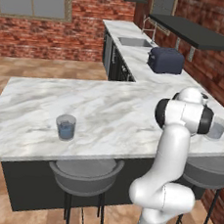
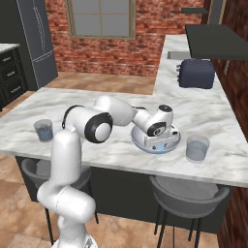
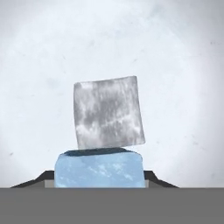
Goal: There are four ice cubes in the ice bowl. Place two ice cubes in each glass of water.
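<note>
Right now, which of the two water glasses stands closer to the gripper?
The glass just right of the ice bowl in the right base view, where the gripper is lowered. The other glass sits far across the counter.

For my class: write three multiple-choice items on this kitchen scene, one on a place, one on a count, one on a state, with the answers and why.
1. Where is the robot's gripper?
A. over the sink
B. down in the wide pale round ice bowl
C. beside the toaster

2. How many short clear tumblers of blue water stand on the marble counter?
A. one
B. two
C. four

3. The pale blue ice cube sits:
A. between the fingertips
B. in a tumbler
C. on the floor

Answers: 1 B, the hand reaches into the bowl. 2 B, one tumbler far left, one right of the bowl. 3 A, hand view shows it.
</note>
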Motion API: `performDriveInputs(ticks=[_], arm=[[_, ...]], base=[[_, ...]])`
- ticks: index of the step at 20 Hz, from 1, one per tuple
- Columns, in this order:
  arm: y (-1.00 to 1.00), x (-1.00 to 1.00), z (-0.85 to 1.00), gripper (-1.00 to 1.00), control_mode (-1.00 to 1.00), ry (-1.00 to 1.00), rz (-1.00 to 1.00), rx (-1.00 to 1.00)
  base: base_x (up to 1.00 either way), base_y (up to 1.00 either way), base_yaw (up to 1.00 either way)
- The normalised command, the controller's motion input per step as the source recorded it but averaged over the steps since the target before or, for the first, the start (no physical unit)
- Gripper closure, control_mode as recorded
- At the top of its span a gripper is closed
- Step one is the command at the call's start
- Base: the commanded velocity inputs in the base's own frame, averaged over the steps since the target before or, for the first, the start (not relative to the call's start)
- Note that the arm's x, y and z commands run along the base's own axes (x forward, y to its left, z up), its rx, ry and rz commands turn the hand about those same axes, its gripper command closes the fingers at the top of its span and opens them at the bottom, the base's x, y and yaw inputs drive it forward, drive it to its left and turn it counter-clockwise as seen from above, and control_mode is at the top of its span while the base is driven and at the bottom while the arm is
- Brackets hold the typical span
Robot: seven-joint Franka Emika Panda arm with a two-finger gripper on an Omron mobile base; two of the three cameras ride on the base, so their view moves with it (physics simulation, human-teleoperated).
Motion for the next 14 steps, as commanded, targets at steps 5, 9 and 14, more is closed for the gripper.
performDriveInputs(ticks=[5,9,14], arm=[[-0.02,-0.19,0.25,1.0,-1.0,-0.1,0.0,0.02],[0.0,-0.1,0.79,1.0,-1.0,-0.28,0.0,0.04],[-0.03,-0.2,0.95,1.0,-1.0,-0.17,-0.11,0.0]], base=[[0.0,0.0,0.0],[0.0,0.0,0.0],[0.0,0.0,0.0]])
